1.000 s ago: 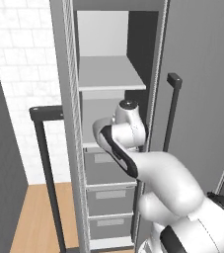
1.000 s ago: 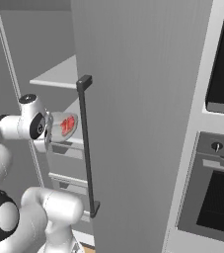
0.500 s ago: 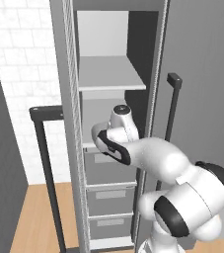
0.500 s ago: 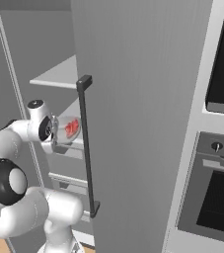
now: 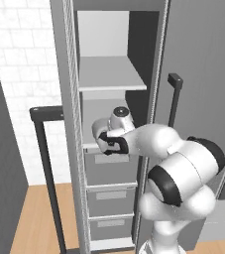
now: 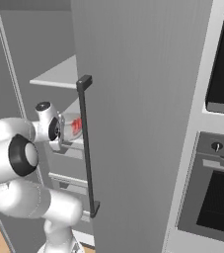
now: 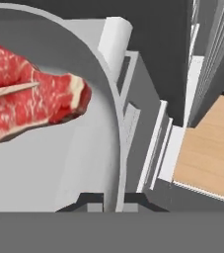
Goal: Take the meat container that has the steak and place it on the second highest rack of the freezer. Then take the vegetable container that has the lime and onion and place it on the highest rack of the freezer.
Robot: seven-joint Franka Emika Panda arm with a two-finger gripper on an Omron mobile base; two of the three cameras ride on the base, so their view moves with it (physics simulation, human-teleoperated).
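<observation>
My gripper point(image 7: 114, 201) is shut on the thick rim of the light-grey meat container point(image 7: 84, 148). The red marbled steak point(image 7: 29, 104) lies inside it. In the right base view the meat container point(image 6: 73, 123) with the steak point(image 6: 77, 126) hangs tilted at the front of the open freezer point(image 6: 133, 99). It sits just over the lower pale shelf point(image 6: 74, 144) and below the highest rack point(image 6: 59, 76). In the left base view my hand point(image 5: 115, 141) is at that lower shelf, under the highest rack point(image 5: 111, 74). The vegetable container, lime and onion are out of view.
The freezer door with its long dark bar handle point(image 6: 86, 148) stands open on the right of my arm. Grey drawers point(image 5: 109, 168) fill the freezer below the shelf. Another dark handle point(image 5: 44, 163) stands on the left. Black-glass ovens point(image 6: 217, 197) are further right.
The hand has carried the meat container a little lower and deeper toward the lower shelf. My elbow has risen and drawn in.
</observation>
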